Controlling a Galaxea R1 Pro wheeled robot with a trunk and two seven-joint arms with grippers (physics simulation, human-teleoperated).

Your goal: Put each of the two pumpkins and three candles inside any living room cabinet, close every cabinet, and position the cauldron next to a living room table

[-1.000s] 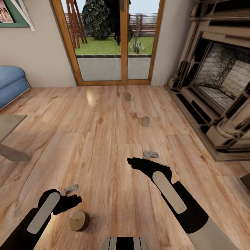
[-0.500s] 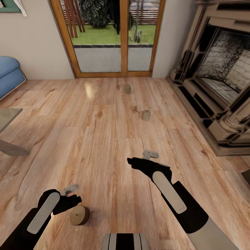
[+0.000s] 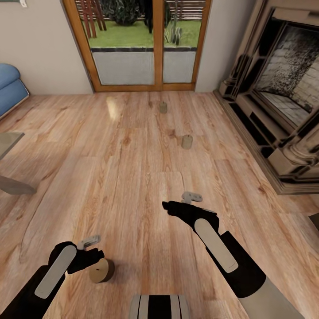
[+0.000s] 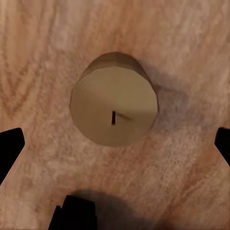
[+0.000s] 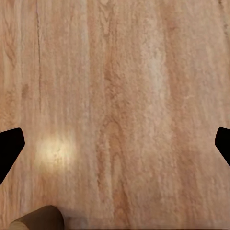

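Three beige candles stand on the plank floor in the head view: a far candle (image 3: 163, 107) by the glass door, a middle candle (image 3: 187, 141), and a near candle (image 3: 101, 270). My left gripper (image 3: 91, 256) hangs above the near candle. In the left wrist view, that candle (image 4: 114, 112) is seen from above, wick showing, and the left gripper (image 4: 116, 146) is open with a dark fingertip at each side edge. My right gripper (image 3: 177, 207) is open over bare floor; a candle's edge (image 5: 38, 221) peeks into the right wrist view. Pumpkins, cauldron and cabinet are out of view.
The grey coffee table's corner (image 3: 8, 144) juts in at the left, with the blue sofa (image 3: 9, 88) behind it. The brick fireplace (image 3: 283, 88) and its stepped hearth run along the right. The glass garden door (image 3: 141, 44) is at the back.
The whole head view has shifted: the door, fireplace and candles sit higher in the picture, so the camera moved. Both arms hold the same pose, both grippers open.
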